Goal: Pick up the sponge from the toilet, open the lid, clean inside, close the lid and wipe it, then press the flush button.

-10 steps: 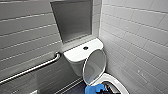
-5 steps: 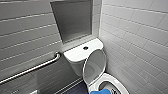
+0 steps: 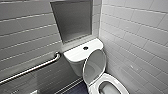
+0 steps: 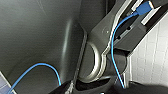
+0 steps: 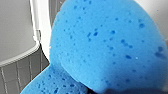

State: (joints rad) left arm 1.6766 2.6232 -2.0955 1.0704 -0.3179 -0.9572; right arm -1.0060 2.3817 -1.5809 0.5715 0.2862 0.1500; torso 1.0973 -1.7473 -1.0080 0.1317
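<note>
**Sponge in grip, lid up**

Clamped in the right gripper: the sponge (image 5: 105, 45), bright blue, pored, bent over on itself, v. close to the wrist cam. Just behind it, a white curved rim (image 5: 43, 30) & grey tiles (image 5: 15, 72). Further out, from the head cam: the lid (image 3: 94, 66) raised, standing at the tank front of the toilet (image 3: 75, 55), greyish underside facing fwd; bowl (image 3: 117, 83) open below. Mid tank top, the flush button (image 3: 85, 48). Left of the tank, a steel grab bar (image 3: 32, 68) slanting along the tiled wall (image 3: 25, 32); above the tank, a grey recess (image 3: 72, 20)
</note>
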